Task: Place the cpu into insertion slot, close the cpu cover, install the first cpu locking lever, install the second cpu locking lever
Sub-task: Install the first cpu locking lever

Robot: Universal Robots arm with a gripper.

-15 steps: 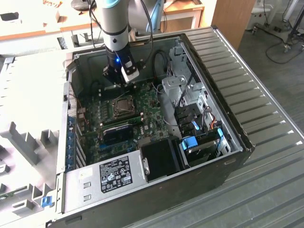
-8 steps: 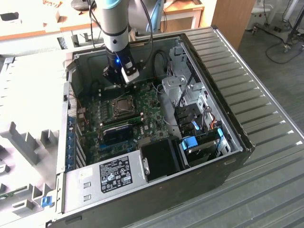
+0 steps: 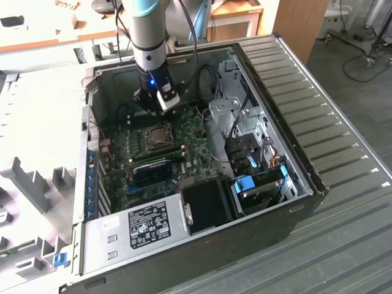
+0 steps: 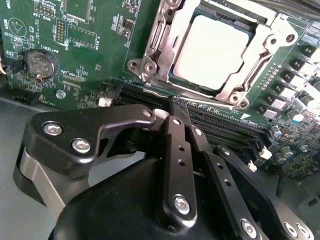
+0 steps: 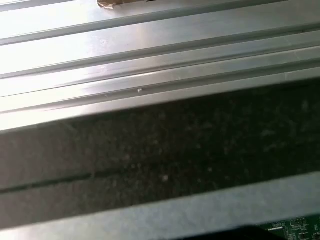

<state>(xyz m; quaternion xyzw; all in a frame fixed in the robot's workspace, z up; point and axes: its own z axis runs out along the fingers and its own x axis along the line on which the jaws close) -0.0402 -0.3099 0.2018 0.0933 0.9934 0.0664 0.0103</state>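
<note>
Gripper [image 4: 179,112] nearest, jaws together, holding nothing; just beyond, cpu [image 4: 212,47] seated in insertion slot [image 4: 187,85] under cpu cover [image 4: 160,42]; thin, stiff, springy; best pressed at edge.

Ribbed metal table [image 3: 343,110]; wooden desk [image 3: 239,12] behind; grey floor [image 3: 361,55].

A silver-grey cylindrical arm [image 3: 149,37] with a light-blue joint ring at its top is seen in the exterior view, with black cables run alongside and a small blue light lit near the wrist. The gripper [image 4: 180,107] is built of matte black linkage plates, fastened with silver hex-socket screws and dotted with small holes.
</note>
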